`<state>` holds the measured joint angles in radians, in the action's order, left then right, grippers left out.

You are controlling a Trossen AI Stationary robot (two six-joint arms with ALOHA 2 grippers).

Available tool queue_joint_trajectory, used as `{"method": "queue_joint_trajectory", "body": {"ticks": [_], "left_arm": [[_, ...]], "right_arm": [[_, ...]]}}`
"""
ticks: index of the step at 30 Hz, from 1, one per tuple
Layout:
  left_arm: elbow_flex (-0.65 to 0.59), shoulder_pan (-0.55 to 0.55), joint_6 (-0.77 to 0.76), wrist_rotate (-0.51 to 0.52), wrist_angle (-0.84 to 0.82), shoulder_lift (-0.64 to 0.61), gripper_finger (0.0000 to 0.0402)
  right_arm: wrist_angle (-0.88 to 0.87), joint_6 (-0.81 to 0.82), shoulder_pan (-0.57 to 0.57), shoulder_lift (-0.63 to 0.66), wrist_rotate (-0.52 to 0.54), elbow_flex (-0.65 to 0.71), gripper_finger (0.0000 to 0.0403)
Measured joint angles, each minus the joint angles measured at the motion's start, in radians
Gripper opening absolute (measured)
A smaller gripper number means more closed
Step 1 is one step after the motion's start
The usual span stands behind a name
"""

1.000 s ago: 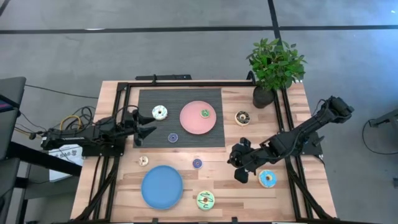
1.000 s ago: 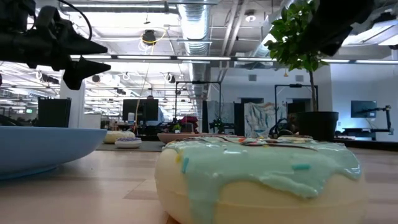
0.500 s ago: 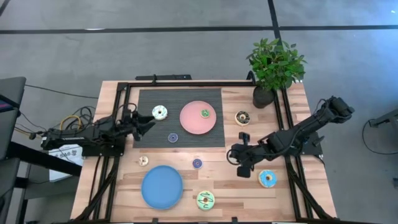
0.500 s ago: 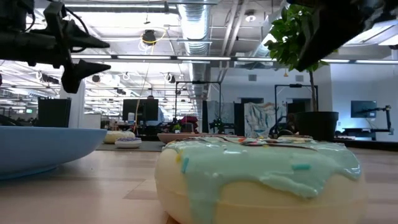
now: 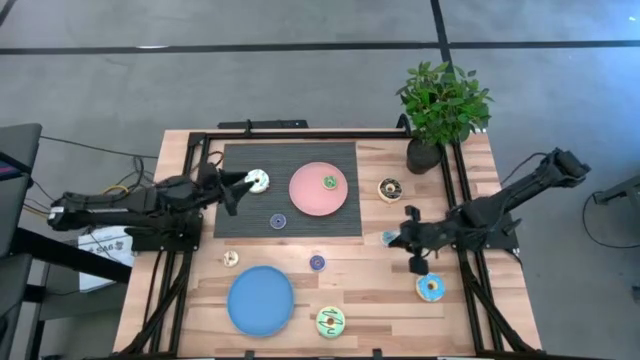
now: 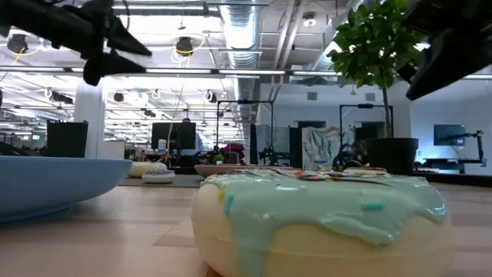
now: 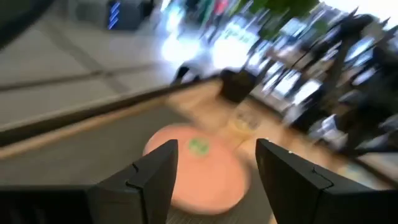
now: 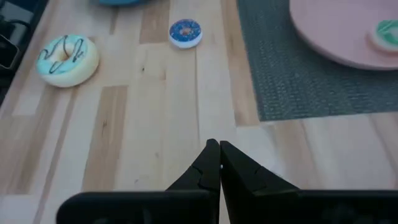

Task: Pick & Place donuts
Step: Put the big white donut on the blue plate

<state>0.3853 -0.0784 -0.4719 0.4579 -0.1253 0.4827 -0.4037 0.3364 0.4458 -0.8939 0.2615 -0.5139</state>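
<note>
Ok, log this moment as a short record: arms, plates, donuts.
left gripper: open, beside the white donut on the mat
right gripper: shut, empty, over bare table
pink plate: holds one green donut
blue plate: no donuts on it
loose donuts: several on the table, including a light blue one near the right gripper
</note>
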Motion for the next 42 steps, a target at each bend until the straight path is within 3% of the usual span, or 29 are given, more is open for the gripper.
{"method": "queue_joint_trajectory", "body": {"ticks": [8, 14, 20, 26, 33, 42], "left_arm": [[0.318, -0.043, -0.206, 0.126, -0.448, 0.377, 0.0211], [0.514, -0.245, -0.357, -0.040, -0.825, 0.635, 0.0211], [0.589, -0.440, -0.204, -0.205, -0.849, 0.853, 0.0211], [0.634, -0.558, -0.061, -0.260, -0.836, 1.012, 0.0211], [0.636, -0.620, 0.047, -0.345, -0.733, 1.121, 0.0211], [0.636, -0.635, 0.129, -0.366, -0.706, 1.168, 0.0211]], "right_arm": [[-0.083, -0.008, -0.036, 0.213, -0.001, 0.074, 0.0000], [-0.138, -0.008, -0.036, 0.276, -0.001, 0.079, 0.0000], [-0.135, -0.012, -0.036, 0.282, -0.001, 0.079, 0.0000], [-0.135, 0.057, -0.036, 0.279, 0.000, 0.079, 0.0000], [-0.135, 0.075, -0.036, 0.278, 0.006, 0.079, 0.0000], [-0.135, 0.109, -0.036, 0.278, 0.061, 0.079, 0.0000]]}}
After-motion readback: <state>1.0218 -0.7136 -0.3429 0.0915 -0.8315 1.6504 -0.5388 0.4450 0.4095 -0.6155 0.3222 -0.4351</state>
